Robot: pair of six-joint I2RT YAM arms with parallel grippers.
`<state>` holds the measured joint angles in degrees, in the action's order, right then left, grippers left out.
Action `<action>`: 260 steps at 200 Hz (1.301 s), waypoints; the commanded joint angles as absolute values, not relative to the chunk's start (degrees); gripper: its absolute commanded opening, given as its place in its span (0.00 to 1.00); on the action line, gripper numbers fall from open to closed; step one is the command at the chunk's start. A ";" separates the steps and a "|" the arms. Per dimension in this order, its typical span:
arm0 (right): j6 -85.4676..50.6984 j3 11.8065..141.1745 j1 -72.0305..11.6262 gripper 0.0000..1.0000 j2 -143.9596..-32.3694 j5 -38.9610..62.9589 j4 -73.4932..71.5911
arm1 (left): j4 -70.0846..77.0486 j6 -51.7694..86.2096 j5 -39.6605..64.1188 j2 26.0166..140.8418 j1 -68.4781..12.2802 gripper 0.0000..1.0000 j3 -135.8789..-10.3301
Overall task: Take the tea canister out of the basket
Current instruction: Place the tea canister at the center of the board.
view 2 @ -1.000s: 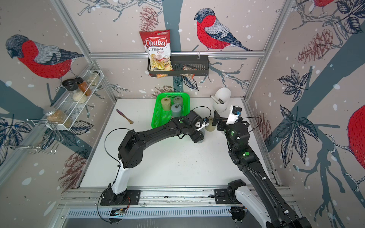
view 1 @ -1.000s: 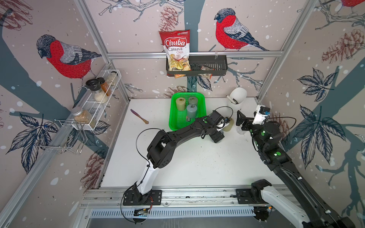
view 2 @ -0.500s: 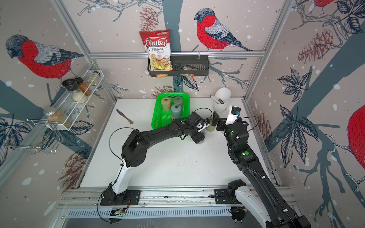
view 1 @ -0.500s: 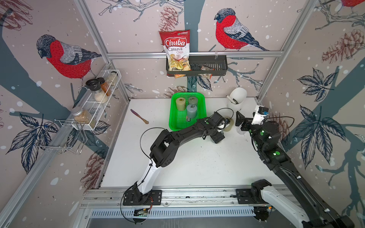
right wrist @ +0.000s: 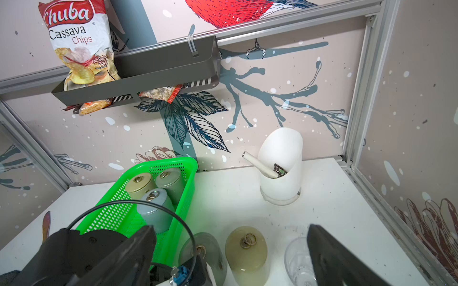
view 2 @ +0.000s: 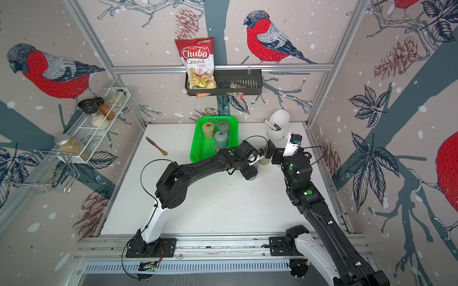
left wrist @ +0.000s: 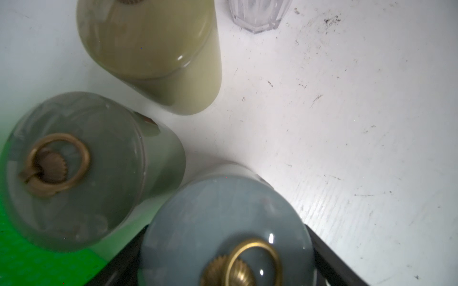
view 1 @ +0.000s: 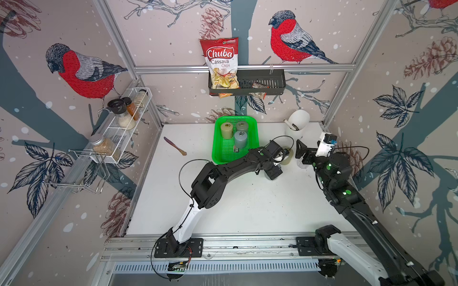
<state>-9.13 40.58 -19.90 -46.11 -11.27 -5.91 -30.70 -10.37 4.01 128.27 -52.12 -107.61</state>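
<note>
left gripper (left wrist: pixel 226 226) hangs over the table (view 1: pixel 247 210) just right of the green basket (view 1: pixel 224 151). its black fingers (left wrist: pixel 324 262) sit close on either side of a blue-grey canister (left wrist: pixel 218 203), which is outside the basket, just past its right wall (whether they squeeze it, cannot tell). a grey-green canister (left wrist: pixel 74 168), a beige canister (left wrist: pixel 153 49) and a clear glass (left wrist: pixel 255 14) stand near it. right gripper (right wrist: pixel 230 229) hovers by them, jaws wide, holding nothing. at the table's far edge, the basket holds three more canisters (view 1: pixel 240 140).
</note>
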 commanded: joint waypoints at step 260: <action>-9.14 40.47 -19.78 1.00 -46.27 -9.14 -6.82 | -31.73 -11.26 1.40 128.46 -52.29 0.87 -110.92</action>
